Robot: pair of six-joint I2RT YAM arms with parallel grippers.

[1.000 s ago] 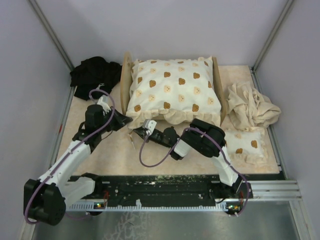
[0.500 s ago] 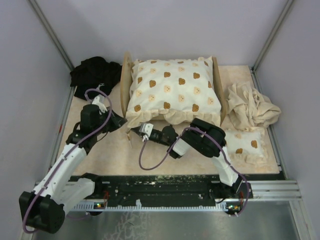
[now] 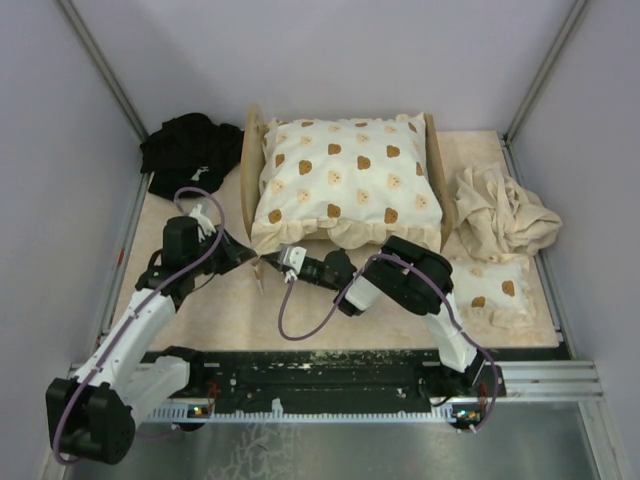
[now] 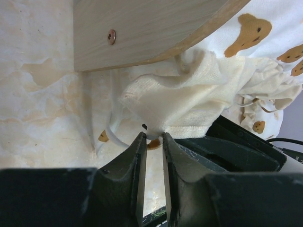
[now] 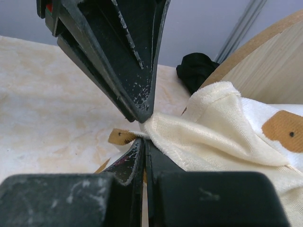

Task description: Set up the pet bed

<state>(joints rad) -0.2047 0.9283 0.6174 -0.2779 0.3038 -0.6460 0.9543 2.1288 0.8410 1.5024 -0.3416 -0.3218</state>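
Note:
The pet bed (image 3: 249, 170) stands at the back middle; its light-wood end boards show, and its striped mattress is hidden under a large cream frilled cushion (image 3: 345, 180) with brown prints. My right gripper (image 3: 272, 263) is shut on the cushion's near-left corner frill (image 5: 213, 132), low over the table. My left gripper (image 3: 250, 260) comes from the left and meets it tip to tip. Its narrow jaws (image 4: 152, 138) are still slightly open at the same corner (image 4: 189, 99). The wooden board is just above it in the left wrist view (image 4: 151, 28) and at the right of the right wrist view (image 5: 265, 61).
A black cloth (image 3: 190, 145) lies at the back left, also in the right wrist view (image 5: 196, 68). A crumpled beige cloth (image 3: 500, 215) lies at the right, with a small matching cushion (image 3: 490, 285) in front of it. Grey walls close in both sides.
My left gripper has moved slightly nearer, still at the cushion's corner. My right gripper stays shut on that corner, barely shifted.

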